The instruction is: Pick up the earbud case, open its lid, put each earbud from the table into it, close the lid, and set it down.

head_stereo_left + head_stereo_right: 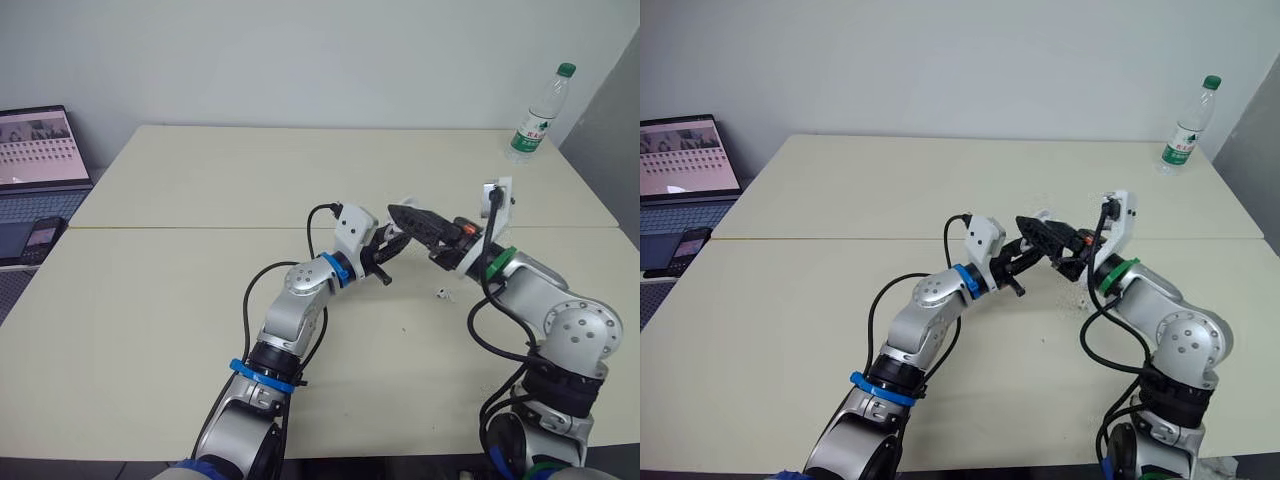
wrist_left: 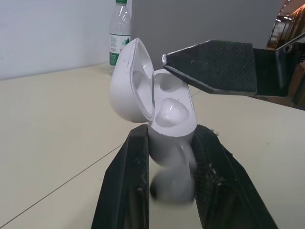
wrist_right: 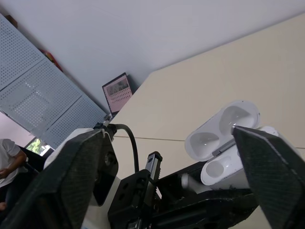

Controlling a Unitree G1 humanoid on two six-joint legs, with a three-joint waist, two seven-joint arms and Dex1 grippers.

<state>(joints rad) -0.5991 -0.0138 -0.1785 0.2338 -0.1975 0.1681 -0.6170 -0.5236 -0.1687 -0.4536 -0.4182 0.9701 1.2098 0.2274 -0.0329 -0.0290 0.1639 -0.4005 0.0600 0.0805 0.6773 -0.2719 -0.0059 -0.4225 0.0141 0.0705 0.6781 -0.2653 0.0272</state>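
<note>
The left gripper (image 2: 170, 152) grips the case (image 2: 159, 107), lid open. Its mouth lies just ahead of the right gripper (image 3: 169, 133), whose jaws stand wide and empty.

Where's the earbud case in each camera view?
Left eye: earbud case near centre, small white shape.
Right eye: near centre too.
Left wrist: centre, open, held by left gripper.
Right wrist: lower right, open.
Shared landmark: the table seam.

Office, laptop (image 1: 40, 160) on side desk — perforated wall panels (image 3: 38, 95)
</note>
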